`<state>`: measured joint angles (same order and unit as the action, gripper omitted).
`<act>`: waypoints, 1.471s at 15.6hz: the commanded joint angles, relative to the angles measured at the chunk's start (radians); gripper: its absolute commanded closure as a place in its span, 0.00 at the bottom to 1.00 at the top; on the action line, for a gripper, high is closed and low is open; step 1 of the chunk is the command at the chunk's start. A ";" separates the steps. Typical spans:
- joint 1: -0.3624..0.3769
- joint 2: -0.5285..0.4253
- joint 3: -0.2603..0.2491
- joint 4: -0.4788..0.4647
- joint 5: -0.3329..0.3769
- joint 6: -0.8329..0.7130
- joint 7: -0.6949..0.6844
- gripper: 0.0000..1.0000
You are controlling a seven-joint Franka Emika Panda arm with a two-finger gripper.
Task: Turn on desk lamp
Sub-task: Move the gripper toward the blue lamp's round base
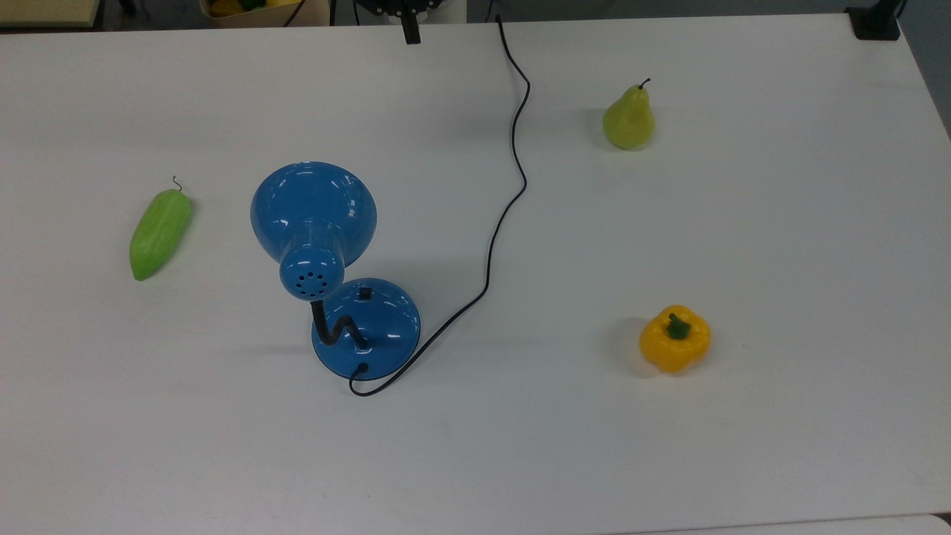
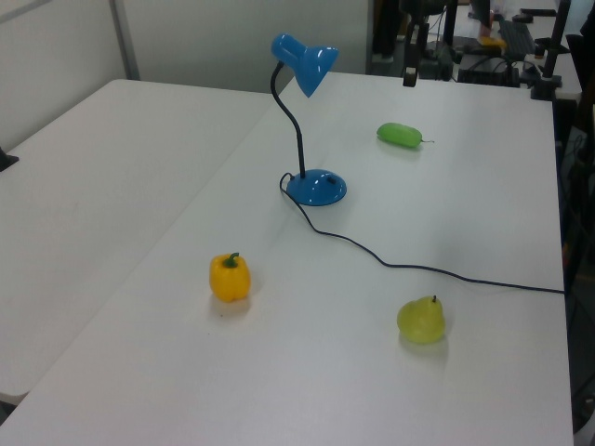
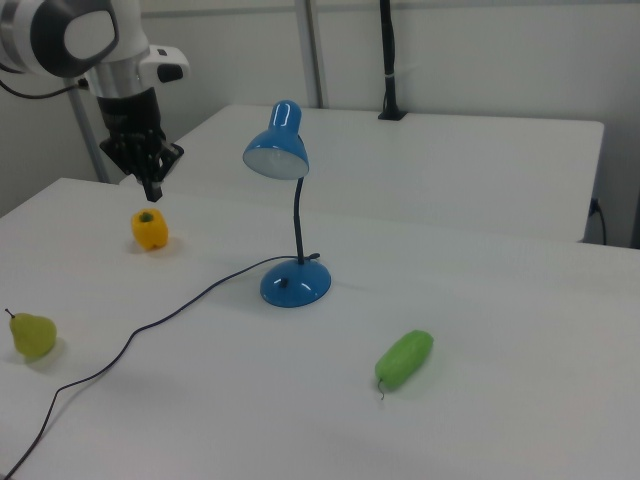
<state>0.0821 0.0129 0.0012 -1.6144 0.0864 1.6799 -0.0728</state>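
Note:
The desk lamp stands left of centre on the white table [image 1: 669,223]. In the top view its glossy blue cone shade [image 1: 312,208] leans over the round blue base [image 1: 371,331], joined by a bent black gooseneck [image 1: 330,327]. A small black switch [image 1: 364,293] sits on the base, and the black cord [image 1: 513,186] runs to the table's far edge. My gripper [image 1: 410,33] hangs shut with nothing in it at the top view's upper edge, far from the lamp. It shows too in the left view [image 2: 409,74] and in the right view [image 3: 153,188], high above the table.
A green cucumber-like vegetable [image 1: 160,234] lies left of the lamp in the top view. A pear [image 1: 628,119] stands at the upper right and a yellow bell pepper [image 1: 674,339] at the right. A second white table [image 2: 93,186] adjoins on the left view's left.

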 commanded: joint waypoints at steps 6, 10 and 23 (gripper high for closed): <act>0.001 -0.014 -0.006 -0.208 -0.005 0.177 -0.016 1.00; -0.002 -0.011 -0.006 -0.310 -0.045 0.288 -0.018 1.00; -0.004 0.076 -0.014 -0.498 -0.046 0.791 0.037 1.00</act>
<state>0.0730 0.0762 -0.0046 -2.0774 0.0503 2.3660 -0.0689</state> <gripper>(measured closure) 0.991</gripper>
